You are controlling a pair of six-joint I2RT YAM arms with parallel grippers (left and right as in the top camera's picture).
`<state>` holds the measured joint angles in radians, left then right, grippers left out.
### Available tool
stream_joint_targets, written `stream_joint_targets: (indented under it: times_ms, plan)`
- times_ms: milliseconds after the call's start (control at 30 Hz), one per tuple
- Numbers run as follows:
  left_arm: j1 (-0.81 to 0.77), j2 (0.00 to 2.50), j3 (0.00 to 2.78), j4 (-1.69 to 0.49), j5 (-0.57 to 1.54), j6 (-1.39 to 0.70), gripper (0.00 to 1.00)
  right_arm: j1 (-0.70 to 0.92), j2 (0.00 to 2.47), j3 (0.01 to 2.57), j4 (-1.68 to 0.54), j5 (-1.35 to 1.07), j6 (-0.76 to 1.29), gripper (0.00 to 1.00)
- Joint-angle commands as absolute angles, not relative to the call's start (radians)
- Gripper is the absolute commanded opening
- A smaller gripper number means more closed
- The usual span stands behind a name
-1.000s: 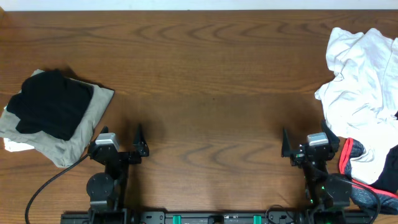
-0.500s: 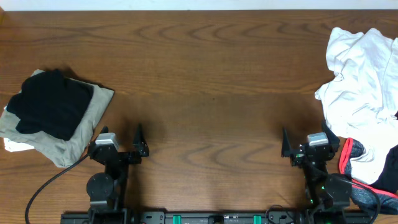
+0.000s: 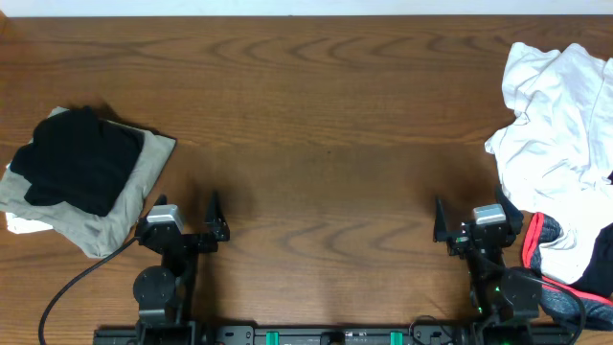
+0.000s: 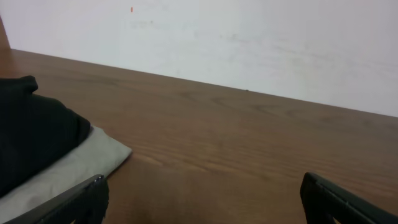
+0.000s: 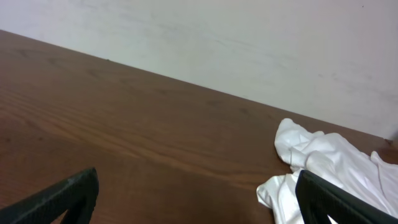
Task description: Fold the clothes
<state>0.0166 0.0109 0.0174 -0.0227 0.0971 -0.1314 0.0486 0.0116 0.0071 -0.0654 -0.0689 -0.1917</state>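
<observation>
The brown wooden table (image 3: 326,115) stretches wide under the overhead lamp, a pale wall (image 4: 249,37) behind its far edge. Both my pincers sit low at the near edge, spread wide and holding nothing. The left pincer (image 3: 184,228) is just beside a folded pile (image 3: 86,177) of black on beige, and the right pincer (image 3: 476,228) is near the unfolded heap. The white T-shirt (image 3: 560,125) lies crumpled ahead and to the right of my right pincer, its heap running front to back along the table's right edge. The black, red-trimmed garment (image 3: 579,264) sits just beside that arm, nearer me. I judge the right arm much the nearer, so the reach should go forward and outward
</observation>
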Motion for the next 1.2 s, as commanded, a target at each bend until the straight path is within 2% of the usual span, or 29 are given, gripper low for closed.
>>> stream_joint_targets:
  times_ms: [0,400,800,1167]
  plan:
    - [0.012,0.004,0.004,-0.062,0.104,-0.140,0.98,0.044,0.007,0.006,-0.071,-0.060,-0.184,0.99]
    - [0.012,0.004,0.004,-0.063,0.104,-0.140,0.98,0.044,0.007,0.006,-0.068,-0.064,-0.179,0.99]
    - [0.012,0.007,0.025,-0.086,0.132,-0.141,0.98,0.044,0.007,0.008,-0.070,-0.086,-0.064,0.99]
    - [0.012,0.217,0.307,-0.303,0.146,-0.140,0.98,0.044,0.084,0.172,-0.248,0.010,-0.057,0.99]
